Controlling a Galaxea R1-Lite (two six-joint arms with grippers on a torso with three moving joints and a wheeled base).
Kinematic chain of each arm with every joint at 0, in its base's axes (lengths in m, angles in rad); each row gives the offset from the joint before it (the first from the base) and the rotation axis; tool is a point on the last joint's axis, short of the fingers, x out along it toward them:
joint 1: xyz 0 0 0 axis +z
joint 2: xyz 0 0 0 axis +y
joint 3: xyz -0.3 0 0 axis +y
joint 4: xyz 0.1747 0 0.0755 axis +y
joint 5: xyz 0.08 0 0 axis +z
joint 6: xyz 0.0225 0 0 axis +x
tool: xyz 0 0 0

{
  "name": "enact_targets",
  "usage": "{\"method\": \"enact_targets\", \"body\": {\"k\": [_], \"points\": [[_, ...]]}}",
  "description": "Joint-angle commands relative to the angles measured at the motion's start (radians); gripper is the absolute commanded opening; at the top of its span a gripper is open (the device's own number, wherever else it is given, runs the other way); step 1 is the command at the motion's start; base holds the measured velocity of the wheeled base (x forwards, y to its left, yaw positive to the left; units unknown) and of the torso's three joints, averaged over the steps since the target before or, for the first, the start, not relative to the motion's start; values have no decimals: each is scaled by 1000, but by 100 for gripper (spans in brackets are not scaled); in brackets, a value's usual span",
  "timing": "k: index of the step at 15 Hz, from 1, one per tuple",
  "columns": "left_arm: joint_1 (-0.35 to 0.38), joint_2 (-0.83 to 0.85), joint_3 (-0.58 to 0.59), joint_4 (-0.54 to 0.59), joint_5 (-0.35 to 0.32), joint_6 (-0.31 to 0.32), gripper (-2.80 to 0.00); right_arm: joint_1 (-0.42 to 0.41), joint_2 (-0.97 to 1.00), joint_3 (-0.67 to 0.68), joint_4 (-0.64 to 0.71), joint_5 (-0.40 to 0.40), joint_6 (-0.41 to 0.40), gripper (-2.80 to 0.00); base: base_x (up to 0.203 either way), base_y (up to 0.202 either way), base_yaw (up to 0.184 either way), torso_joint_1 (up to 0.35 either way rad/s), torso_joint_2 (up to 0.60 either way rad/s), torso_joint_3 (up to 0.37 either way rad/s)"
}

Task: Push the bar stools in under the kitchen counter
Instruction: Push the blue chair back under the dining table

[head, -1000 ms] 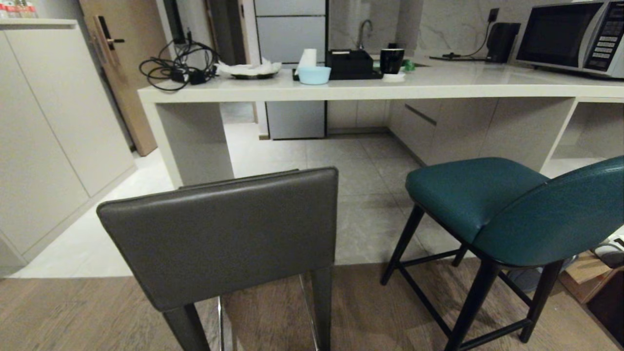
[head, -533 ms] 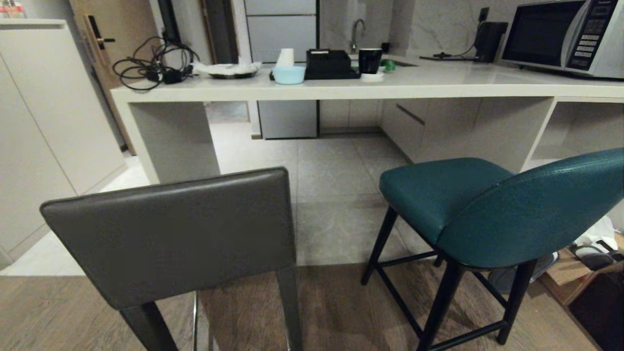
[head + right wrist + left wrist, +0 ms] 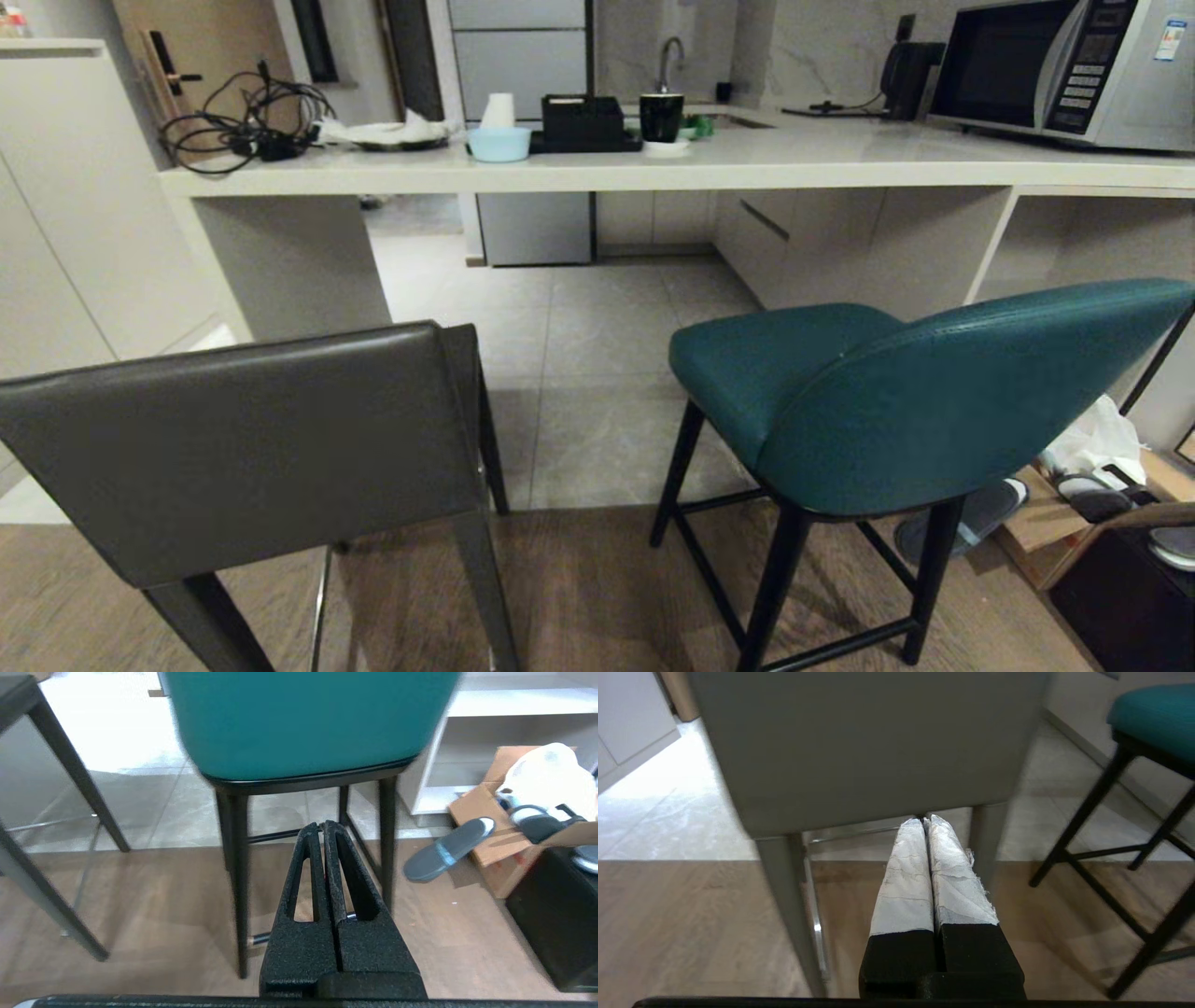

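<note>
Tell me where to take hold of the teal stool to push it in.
Take the teal stool by its curved backrest's top edge, coming from behind: the back faces the robot and the seat points at the kitchen counter. The thin legs offer poorer purchase.

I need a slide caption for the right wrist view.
Shut right gripper points at the back of the teal bar stool.

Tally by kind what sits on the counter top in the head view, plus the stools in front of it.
Bar stools: 2 (grey, teal)
Microwave: 1
Cable bundle: 1
Light blue bowl: 1
Dark cup: 1
Black box: 1
Total of these: 7
</note>
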Motion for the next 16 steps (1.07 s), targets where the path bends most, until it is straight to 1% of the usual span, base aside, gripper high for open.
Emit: {"method": "enact_targets", "body": {"k": [1, 16], "points": [[0, 1, 18, -1, 0, 0, -280, 0, 0, 0, 0, 2, -1, -280, 0, -193, 5, 2, 4, -1], [0, 1, 18, -1, 2, -2, -280, 0, 0, 0, 0, 0, -1, -280, 0, -195, 2, 2, 3, 3]]}}
